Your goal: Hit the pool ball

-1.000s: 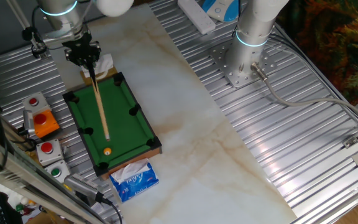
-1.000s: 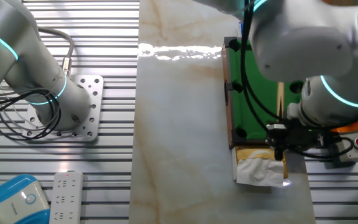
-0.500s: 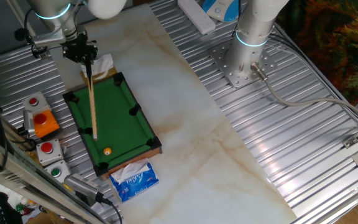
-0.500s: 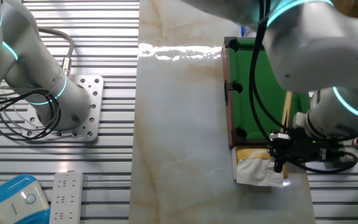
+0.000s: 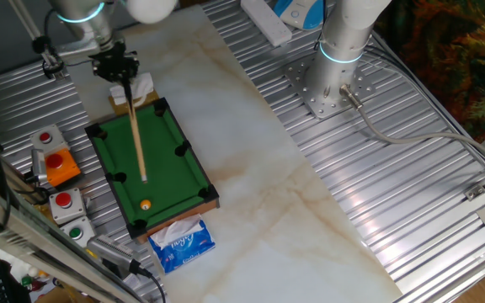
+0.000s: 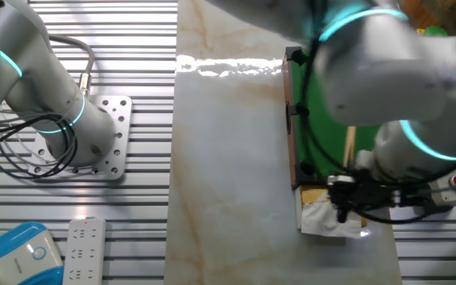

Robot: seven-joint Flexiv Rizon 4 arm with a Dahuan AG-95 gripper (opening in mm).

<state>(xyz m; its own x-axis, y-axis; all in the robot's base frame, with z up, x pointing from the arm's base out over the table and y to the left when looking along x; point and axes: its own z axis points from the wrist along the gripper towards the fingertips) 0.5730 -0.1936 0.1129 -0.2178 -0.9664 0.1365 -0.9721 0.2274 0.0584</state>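
The tiny orange-yellow pool ball (image 5: 146, 204) lies on the green mini pool table (image 5: 167, 143), near its front end. My gripper (image 5: 118, 67) hangs over the table's far end, shut on a wooden cue stick (image 5: 135, 130). The cue slopes down over the felt, and its tip stops a short way behind the ball without touching it. In the other fixed view my gripper (image 6: 345, 202) sits by the table's near end (image 6: 327, 146), with part of the cue (image 6: 349, 146) showing. The arm hides the ball there.
A white crumpled tissue (image 5: 141, 87) lies behind the pool table and a blue tissue pack (image 5: 181, 242) in front. A box with red and green push buttons (image 5: 57, 181) stands to the left. A second arm's base (image 5: 335, 84) is bolted at the back right.
The gripper and cue swung left half a second ago and have come back right, so the cue tip is again in line behind the ball. The ball has not moved.
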